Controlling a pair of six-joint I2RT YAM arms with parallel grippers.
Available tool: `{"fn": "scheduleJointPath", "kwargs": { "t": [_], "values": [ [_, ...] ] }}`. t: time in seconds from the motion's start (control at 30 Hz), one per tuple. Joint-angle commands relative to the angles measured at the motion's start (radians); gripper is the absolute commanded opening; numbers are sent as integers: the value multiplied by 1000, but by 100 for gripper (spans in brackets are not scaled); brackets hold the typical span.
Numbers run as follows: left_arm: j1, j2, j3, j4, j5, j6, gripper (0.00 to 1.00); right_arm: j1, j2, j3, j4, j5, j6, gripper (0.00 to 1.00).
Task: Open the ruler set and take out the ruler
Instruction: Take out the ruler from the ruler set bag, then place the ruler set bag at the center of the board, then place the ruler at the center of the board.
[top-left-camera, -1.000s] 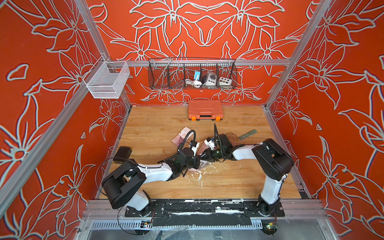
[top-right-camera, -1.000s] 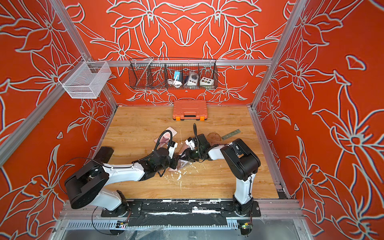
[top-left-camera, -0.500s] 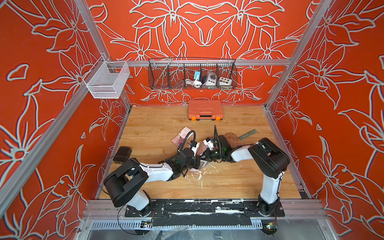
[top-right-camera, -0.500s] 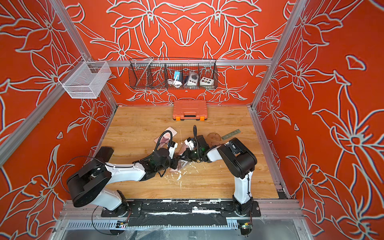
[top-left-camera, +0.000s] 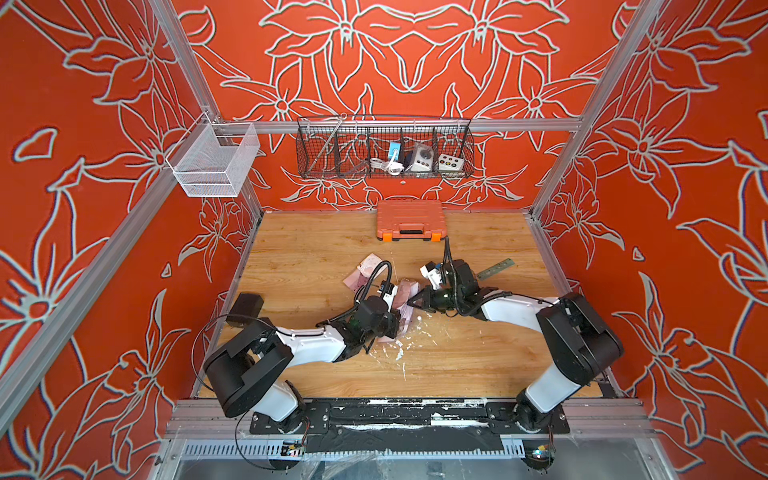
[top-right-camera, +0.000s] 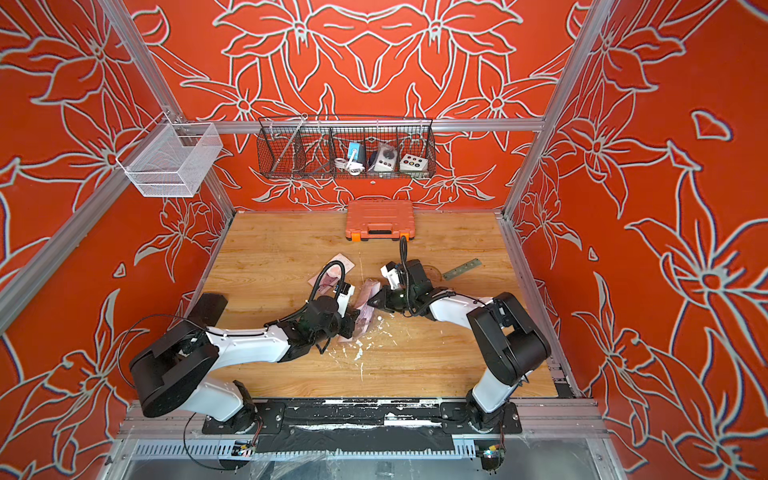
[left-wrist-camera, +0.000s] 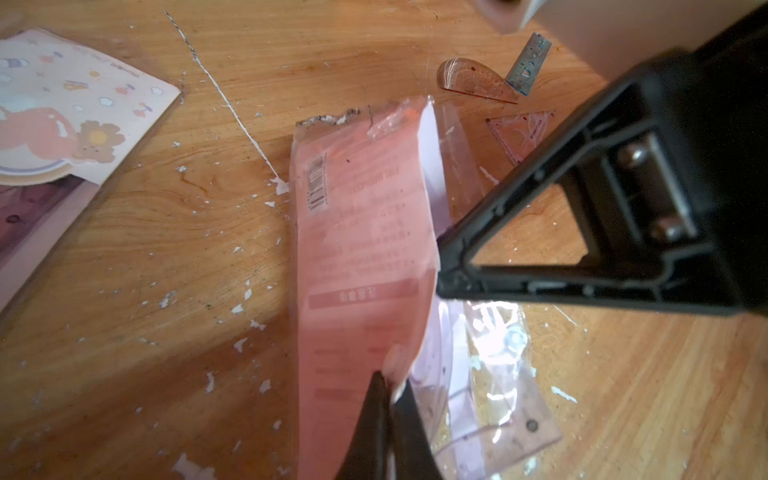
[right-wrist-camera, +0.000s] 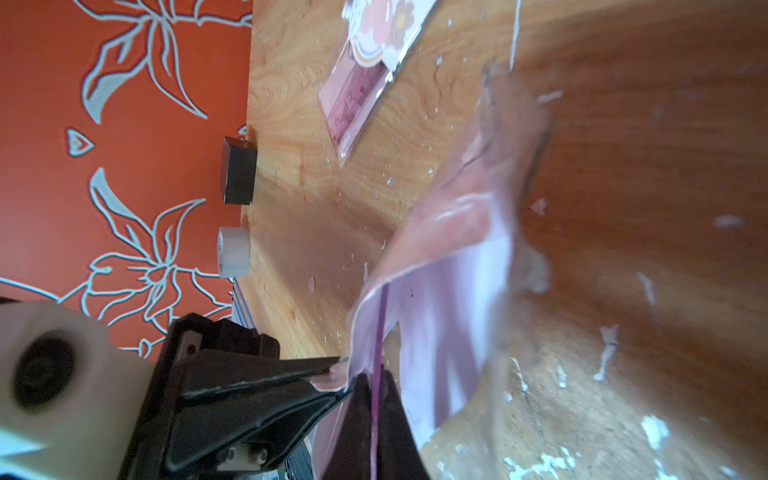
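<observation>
The ruler set (left-wrist-camera: 361, 249) is a pink printed card in a torn clear bag, held up between both grippers at mid-table (top-left-camera: 405, 297). My left gripper (left-wrist-camera: 386, 382) is shut on the pink card's lower edge. My right gripper (right-wrist-camera: 376, 374) is shut on a thin lilac sheet of the same set, seen edge-on between its jaws, right beside the left fingertips (right-wrist-camera: 332, 368). Inside the bag lies a clear tinted ruler (left-wrist-camera: 511, 419) with a hole at its end. In both top views the two grippers meet at the set (top-right-camera: 368, 299).
A steel ruler (top-left-camera: 494, 268), a protractor (left-wrist-camera: 473, 81) and a set square (left-wrist-camera: 523, 133) lie loose behind the right arm. Another pink pack (top-left-camera: 365, 272) lies to the left, with an orange case (top-left-camera: 409, 220) at the back. By the left wall are a black box (top-left-camera: 245, 305) and a tape roll (right-wrist-camera: 232, 251).
My right gripper has closed on the set's lilac sheet. The right arm has moved a little to the right, the left arm has stayed almost where it was, and the left grip is unchanged.
</observation>
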Motion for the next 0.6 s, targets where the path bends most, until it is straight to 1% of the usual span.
{"fn": "scheduleJointPath", "kwargs": {
  "t": [0.0, 0.1, 0.23, 0.33, 0.43, 0.47, 0.53, 0.57],
  "values": [
    [-4, 14, 26, -31, 4, 16, 0, -39, -67, -15, -1, 34, 18, 0],
    [-4, 38, 47, -43, -14, 4, 0, -77, -123, 2, -21, 40, 13, 0],
    [-4, 73, 118, -111, -48, -16, 0, -137, -223, 64, -207, 116, -63, 0],
    [-4, 104, 187, -156, -99, -39, 0, -214, -304, 65, -274, 148, -81, 0],
    [-4, 167, 304, -238, -131, -51, 0, -315, -368, 64, -391, 202, -72, 0],
    [-5, 199, 353, -275, -148, -74, 0, -360, -394, 50, -414, 218, -59, 0],
    [-4, 261, 428, -290, -135, -69, 0, -441, -436, 8, -433, 246, -39, 0],
    [-4, 298, 483, -342, -150, -87, 0, -491, -454, -11, -453, 260, -28, 0]
  ]
}}
